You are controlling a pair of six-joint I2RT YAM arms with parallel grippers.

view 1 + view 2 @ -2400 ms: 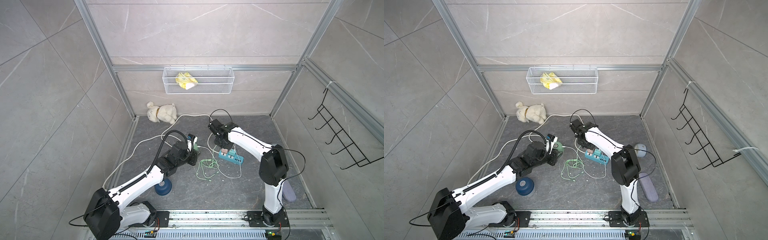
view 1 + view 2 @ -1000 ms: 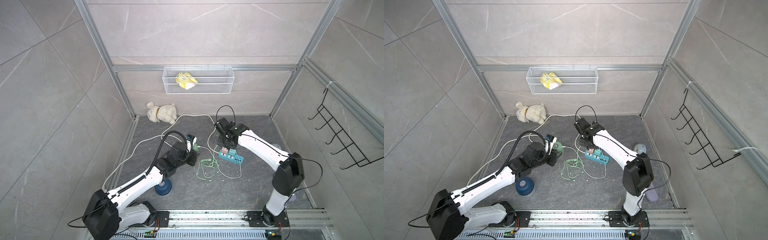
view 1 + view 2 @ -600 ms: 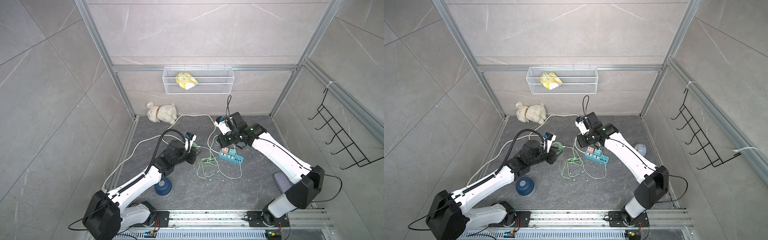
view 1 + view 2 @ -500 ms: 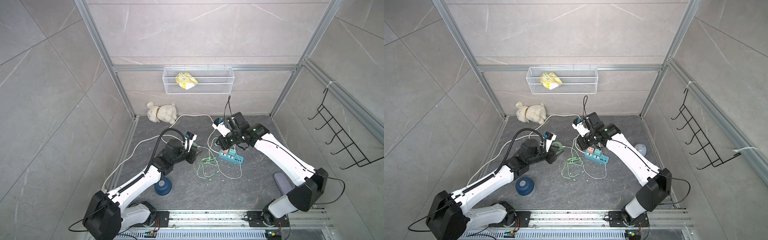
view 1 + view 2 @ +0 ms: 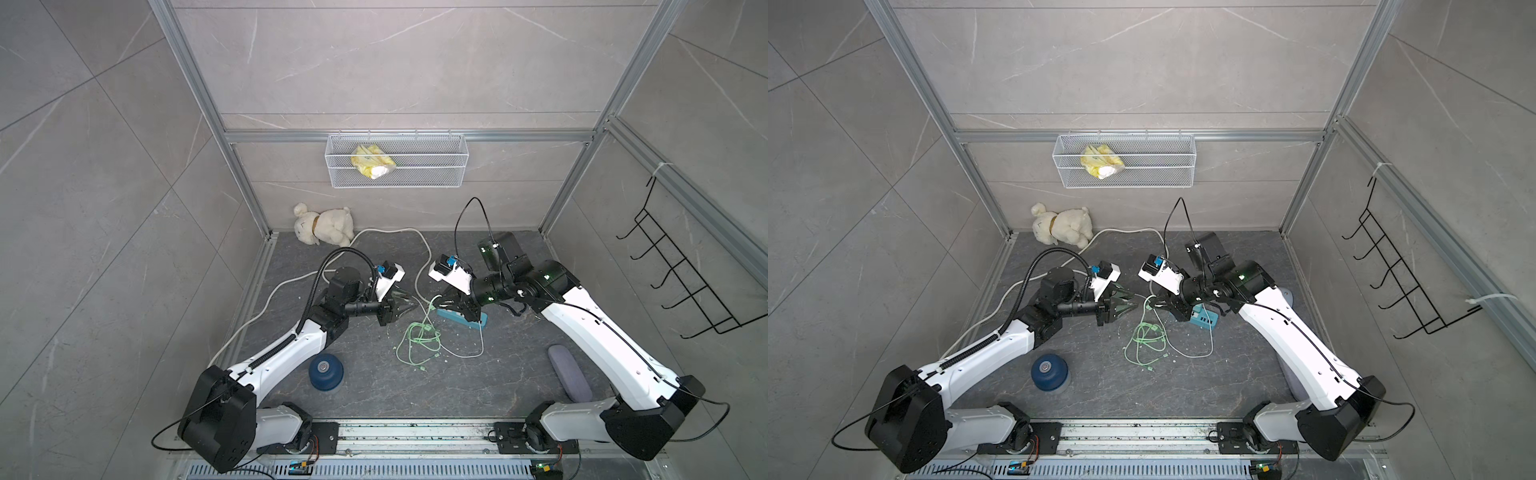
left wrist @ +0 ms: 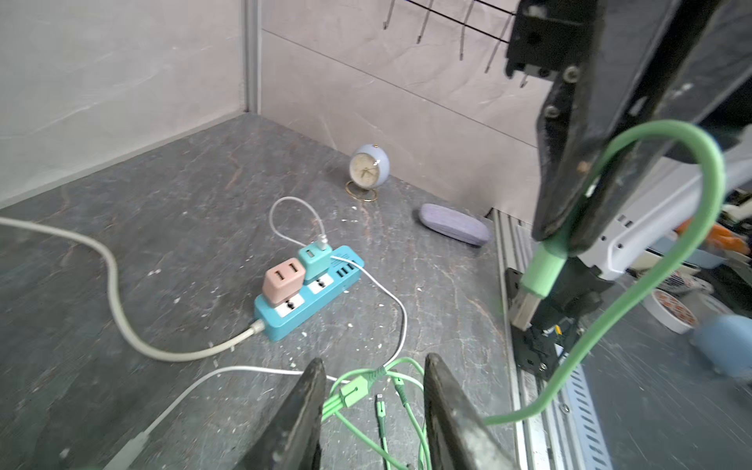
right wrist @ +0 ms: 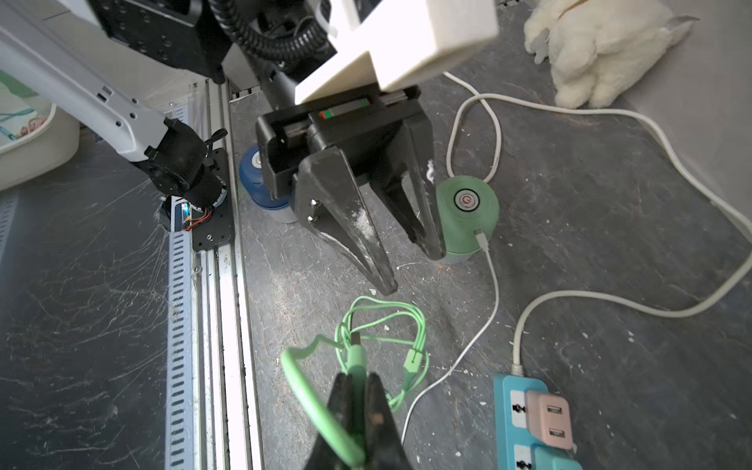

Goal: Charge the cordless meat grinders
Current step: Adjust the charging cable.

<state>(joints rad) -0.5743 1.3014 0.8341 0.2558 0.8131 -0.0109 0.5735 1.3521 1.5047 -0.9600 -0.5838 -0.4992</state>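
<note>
While the right end effector (image 7: pixel 357 376) pinches the USB plug of the green cable (image 7: pixel 355 355) | left end effector (image 7: pixel 411 270) half-open, empty, just beside mint green grinder (image 7: pixel 468 211) | navy grinder (image 5: pixel 326 371) near front edge of the bench (image 5: pixel 415 386)

I see a blue power strip (image 6: pixel 301 311) lying on the floor, with a pink charger (image 6: pixel 283 285) and a teal charger (image 6: pixel 315 262) plugged into it side by side. A green cable (image 6: pixel 354 392) lies in loose loops just beside the strip. A round clock (image 6: pixel 368 167) and a purple case (image 6: pixel 453 224) sit well apart from the strip, by the wall.
</note>
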